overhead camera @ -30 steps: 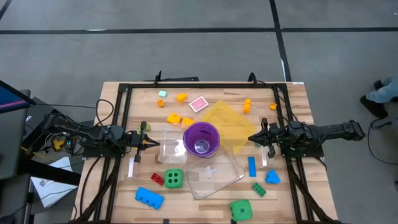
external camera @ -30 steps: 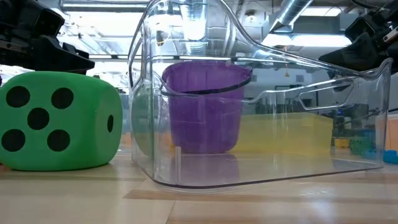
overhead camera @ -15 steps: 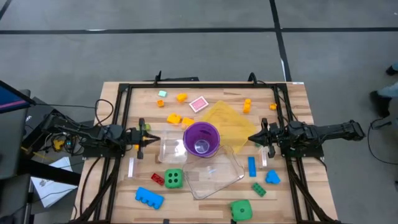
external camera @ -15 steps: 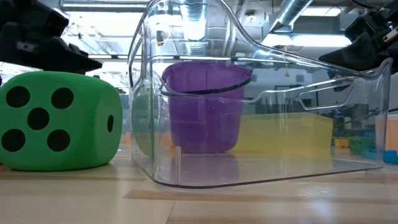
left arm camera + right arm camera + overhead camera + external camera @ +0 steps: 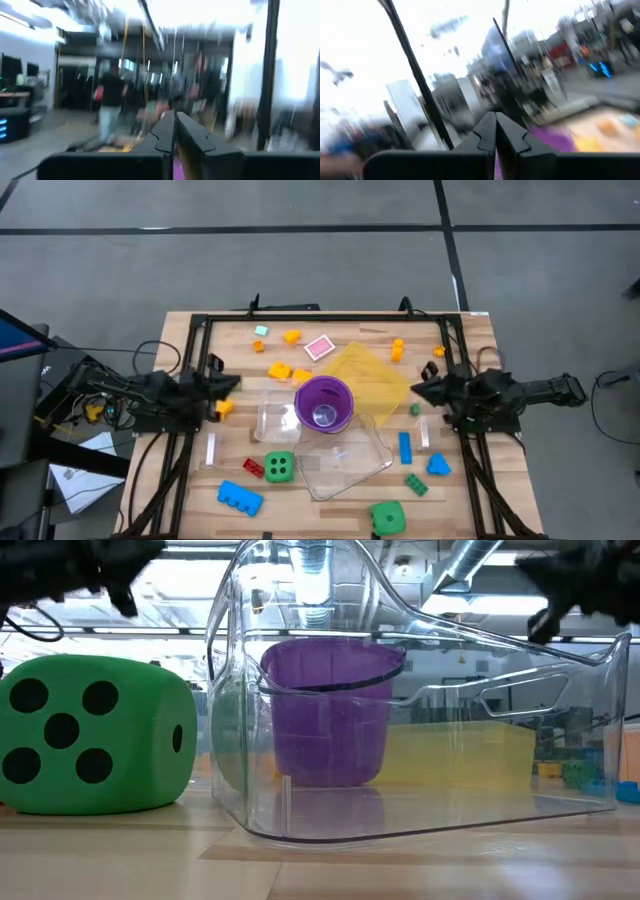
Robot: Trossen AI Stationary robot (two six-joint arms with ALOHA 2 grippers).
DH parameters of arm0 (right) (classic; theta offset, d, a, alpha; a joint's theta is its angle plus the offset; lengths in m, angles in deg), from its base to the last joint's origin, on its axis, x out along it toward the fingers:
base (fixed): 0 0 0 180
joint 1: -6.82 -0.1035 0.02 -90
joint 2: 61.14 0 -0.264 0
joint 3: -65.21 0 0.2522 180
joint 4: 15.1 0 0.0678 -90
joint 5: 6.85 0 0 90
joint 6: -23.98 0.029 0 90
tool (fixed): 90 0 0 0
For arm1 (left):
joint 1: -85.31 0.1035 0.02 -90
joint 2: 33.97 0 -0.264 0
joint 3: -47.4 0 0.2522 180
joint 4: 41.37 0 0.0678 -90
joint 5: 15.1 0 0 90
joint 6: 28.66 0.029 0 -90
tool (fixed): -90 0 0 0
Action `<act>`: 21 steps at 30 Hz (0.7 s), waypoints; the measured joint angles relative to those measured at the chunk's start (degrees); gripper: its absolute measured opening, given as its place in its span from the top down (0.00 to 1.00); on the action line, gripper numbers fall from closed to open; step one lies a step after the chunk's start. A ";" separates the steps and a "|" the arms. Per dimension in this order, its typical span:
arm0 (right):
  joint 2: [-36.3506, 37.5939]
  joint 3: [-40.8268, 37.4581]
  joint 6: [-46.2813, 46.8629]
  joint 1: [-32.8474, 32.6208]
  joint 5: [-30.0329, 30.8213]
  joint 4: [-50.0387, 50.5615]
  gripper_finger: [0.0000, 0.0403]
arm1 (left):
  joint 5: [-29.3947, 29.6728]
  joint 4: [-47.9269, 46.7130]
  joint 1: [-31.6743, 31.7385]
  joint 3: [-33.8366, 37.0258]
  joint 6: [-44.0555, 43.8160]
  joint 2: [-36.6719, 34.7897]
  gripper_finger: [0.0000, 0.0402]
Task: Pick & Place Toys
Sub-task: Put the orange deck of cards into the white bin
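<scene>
- At table centre: purple cup (image 5: 323, 404) upright, touching the near clear tub (image 5: 343, 456); a smaller clear tub (image 5: 275, 418) on its left, yellow tray (image 5: 368, 375) behind it.
- Left gripper (image 5: 231, 383) clenched, empty, over the table's left side, just beside an orange bit (image 5: 224, 408).
- Right gripper (image 5: 421, 391) clenched, empty, at the right side near the tray's edge.
- Toys loose on the wood: green die (image 5: 280, 467) beside a red brick (image 5: 252, 467), blue brick (image 5: 240, 497) at front left, second green die (image 5: 388, 517) at the front edge.
- More: orange bricks (image 5: 280, 370) and a pink tile (image 5: 319, 347) at the back; blue pieces (image 5: 405, 447) and a green brick (image 5: 416, 484) on the right.
</scene>
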 joint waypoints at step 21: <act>0.02 0.07 -0.42 -0.13 4.81 -40.24 1.00 | 0.36 35.95 0.00 -0.01 -12.38 0.00 0.97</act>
